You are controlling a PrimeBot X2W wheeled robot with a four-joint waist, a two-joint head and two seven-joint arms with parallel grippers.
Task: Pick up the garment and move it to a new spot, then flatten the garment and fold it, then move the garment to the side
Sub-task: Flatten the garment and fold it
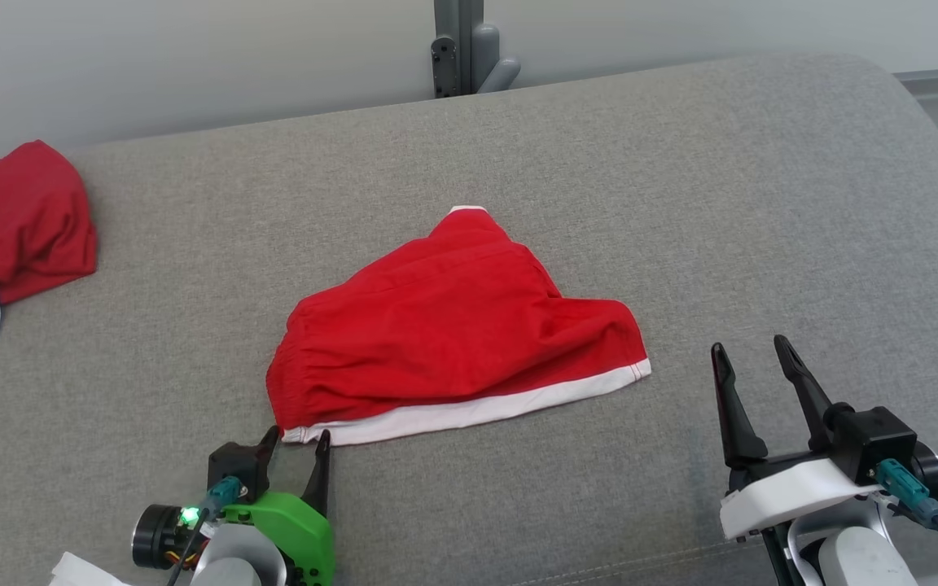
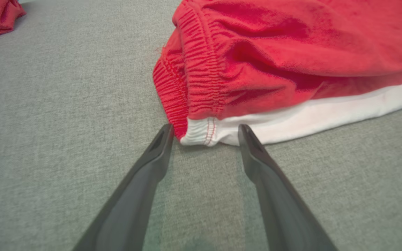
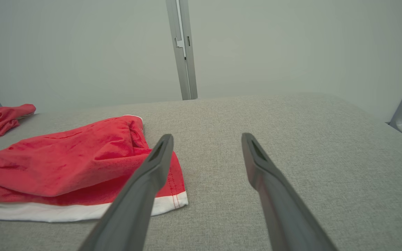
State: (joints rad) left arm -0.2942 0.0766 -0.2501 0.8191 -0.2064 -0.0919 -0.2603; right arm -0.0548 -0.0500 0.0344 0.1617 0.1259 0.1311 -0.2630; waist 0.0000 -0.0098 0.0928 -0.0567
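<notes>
Near the middle of the grey upholstered cushion (image 1: 681,163), a little toward its near edge, lay the red shorts (image 1: 453,325). They were roughly flat, with the white hem band (image 1: 469,413) along their near side and the gathered elastic waistband (image 2: 194,69) at their left end. They looked doubled over, which suggested that the pick-up, the flattening and at least one fold were done. Whether another fold was wanted could not be told. The move to the side appeared to be left, since the shorts sat well clear of every edge of the cushion.

A second red garment with white stripes (image 1: 13,212) lay crumpled at the far left edge, well apart from the shorts.

The left end effector (image 1: 299,434) sat low at the near left corner of the shorts, its jaws spread wide. Its fingers (image 2: 152,164) stood to either side of the white corner, at or just touching the cloth, with nothing pinched. The right end effector (image 1: 748,345) hung toward the near right corner of the cushion, equally wide open, empty and apart from the shorts.
</notes>
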